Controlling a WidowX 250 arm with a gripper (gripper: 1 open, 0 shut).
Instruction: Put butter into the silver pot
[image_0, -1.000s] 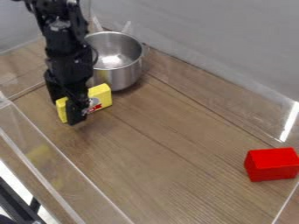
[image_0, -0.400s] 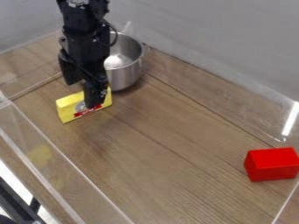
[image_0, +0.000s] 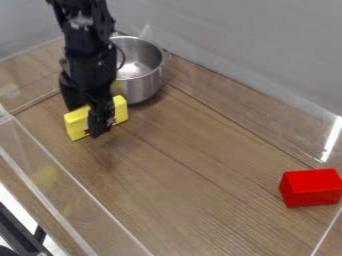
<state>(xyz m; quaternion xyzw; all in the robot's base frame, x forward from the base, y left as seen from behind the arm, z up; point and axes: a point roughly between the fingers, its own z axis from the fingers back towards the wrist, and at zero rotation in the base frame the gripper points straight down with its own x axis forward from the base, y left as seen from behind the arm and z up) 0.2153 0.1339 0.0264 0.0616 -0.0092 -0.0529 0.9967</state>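
Note:
The butter (image_0: 75, 124), a small yellow block with a red-and-white label, lies on the wooden table left of centre, just in front of the silver pot (image_0: 138, 64). The pot is round and shiny and stands upright at the back left. My gripper (image_0: 92, 122) is lowered onto the butter with its dark fingers astride the block's middle. The jaws look open around the block. The butter rests on the table. The arm hides the pot's left rim.
A red block (image_0: 311, 187) lies at the far right of the table. Clear plastic walls (image_0: 267, 70) stand along the back and the right side. A transparent barrier edge (image_0: 27, 160) runs along the front left.
My gripper rose off the butter and swung toward the pot, then came back down and left onto the butter. The butter stayed in place on the table.

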